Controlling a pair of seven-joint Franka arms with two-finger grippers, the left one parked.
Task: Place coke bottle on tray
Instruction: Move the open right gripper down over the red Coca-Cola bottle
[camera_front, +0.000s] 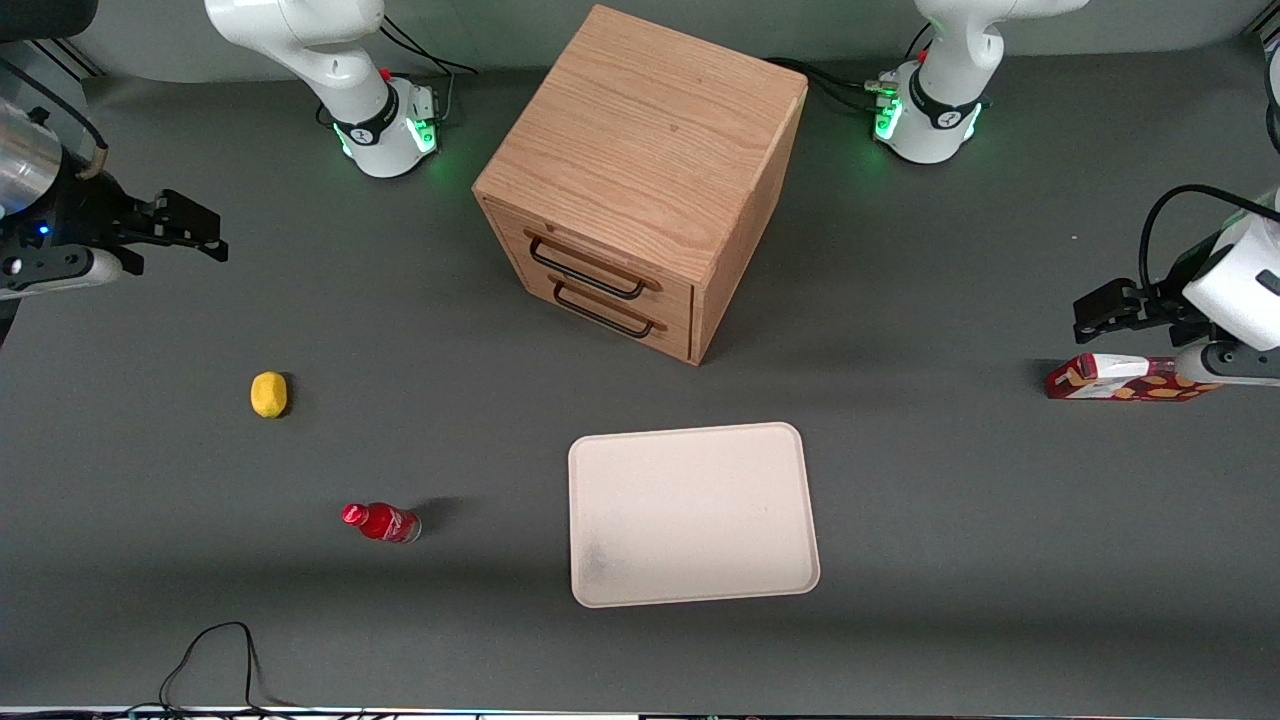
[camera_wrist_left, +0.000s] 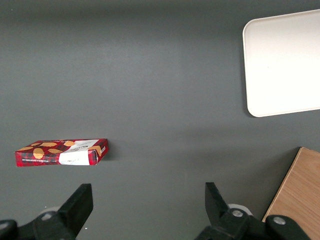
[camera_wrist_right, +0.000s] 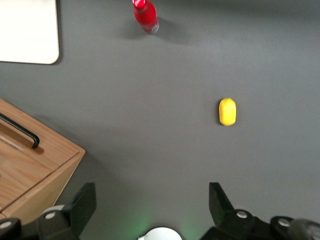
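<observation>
1 coke bottle (camera_front: 381, 522) on the table, well apart from the raised gripper's (camera_front: 190, 228) open jaws.

Table (camera_front: 200, 620) dark grey, matt, looks like soft cloth. Cabinet (camera_front: 650, 150) pale wood, grain showing, dark metal handles (camera_front: 590, 275). Tray (camera_front: 690, 515) cream, smooth, dull. Bottle (camera_front: 383, 522) shiny red plastic. Lemon (camera_front: 268, 394) yellow, matt. Carton (camera_front: 1120, 378) printed card. Gripper (camera_front: 205, 232), up high at working arm's end of table, black, matt, fingers apart.

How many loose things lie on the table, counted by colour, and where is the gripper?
Red: 2, the coke bottle and the carton
Yellow: 1, the lemon
Cream-white: 1, the tray
Wood: 1, the drawer cabinet
Total: 5
The gripper hangs open above the table, holding nothing.
</observation>
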